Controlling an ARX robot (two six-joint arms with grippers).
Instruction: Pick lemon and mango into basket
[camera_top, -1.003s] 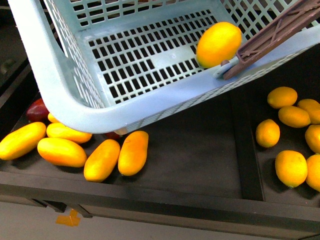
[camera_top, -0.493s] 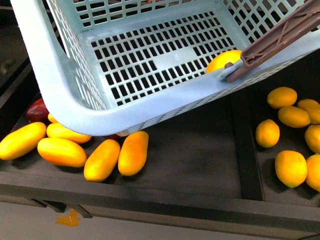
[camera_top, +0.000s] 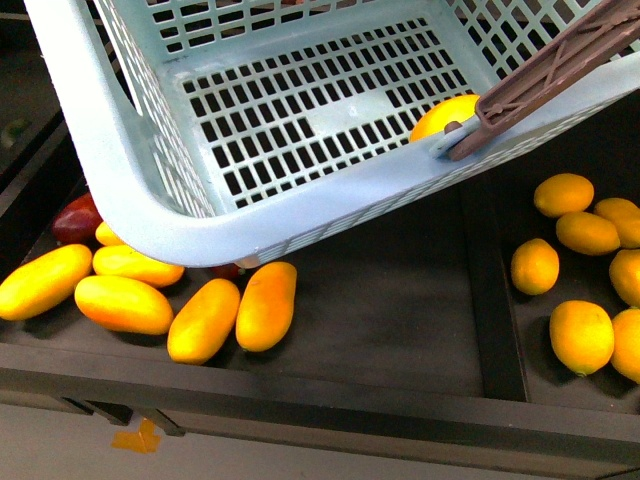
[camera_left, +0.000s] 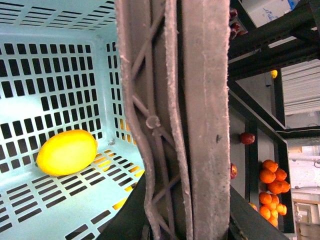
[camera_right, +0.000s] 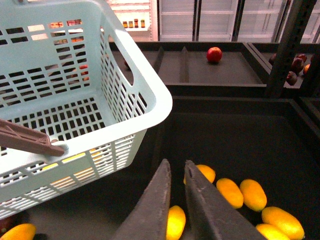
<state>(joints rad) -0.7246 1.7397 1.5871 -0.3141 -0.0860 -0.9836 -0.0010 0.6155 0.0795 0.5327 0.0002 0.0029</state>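
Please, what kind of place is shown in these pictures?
Probably a supermarket produce section, or a mock-up of one. A teal shopping basket hangs over dark divided bins, mangoes in one and lemons in the next. What look like glass-door coolers stand behind.

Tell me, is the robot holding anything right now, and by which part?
Its left gripper grips the basket by the brown handle. The right gripper holds nothing.
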